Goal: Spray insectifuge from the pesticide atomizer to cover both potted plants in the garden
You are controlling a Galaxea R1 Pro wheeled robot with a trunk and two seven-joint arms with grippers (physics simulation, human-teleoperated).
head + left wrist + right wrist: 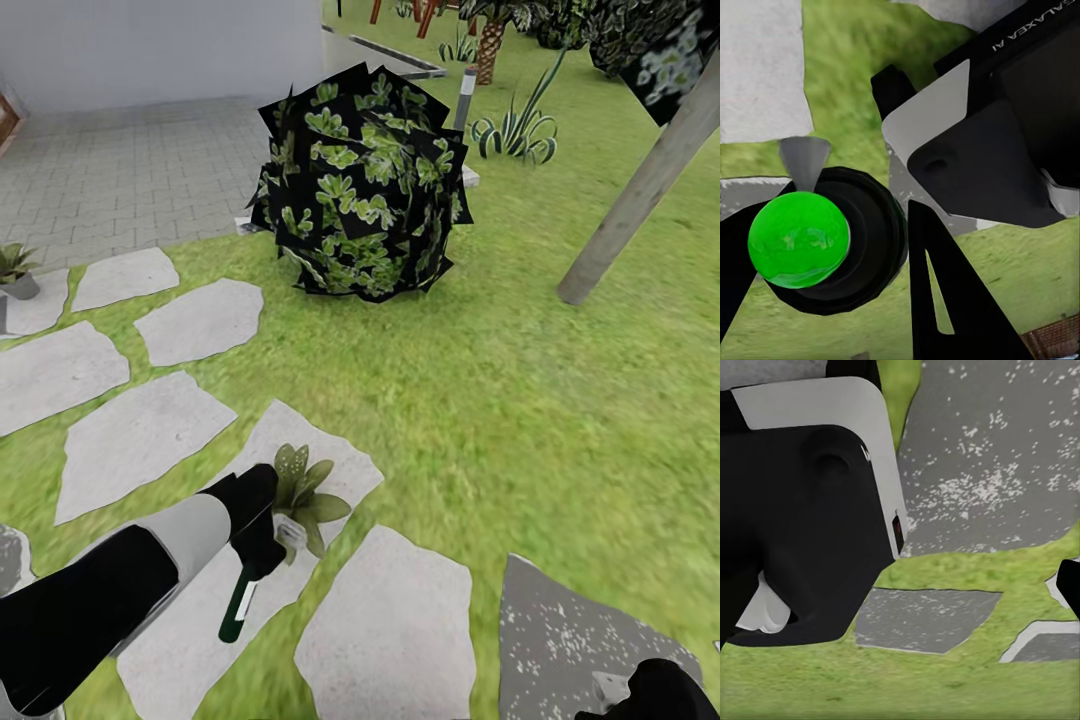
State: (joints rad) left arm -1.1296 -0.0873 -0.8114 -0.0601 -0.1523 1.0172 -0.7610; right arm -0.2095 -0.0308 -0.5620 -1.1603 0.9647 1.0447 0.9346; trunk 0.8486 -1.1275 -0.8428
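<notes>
My left gripper (262, 535) is shut on the pesticide atomizer (240, 603), a dark green bottle with a white label that hangs down from the fingers, its pale trigger head (291, 535) pointing at a potted plant (305, 492). That plant stands on a stepping stone right beside the gripper. In the left wrist view the bottle (799, 240) appears end-on as a bright green disc between the black fingers (945, 300). A second potted plant (15, 268) sits at the far left edge. My right gripper (650, 695) is low at the bottom right corner, its jaws hidden.
A big dark round bush (360, 185) stands ahead on the lawn. A leaning wooden post (640, 190) rises at the right. Grey stepping stones (135, 435) spread across the left, grey paving (130, 170) lies behind, and open grass (520, 400) lies to the right.
</notes>
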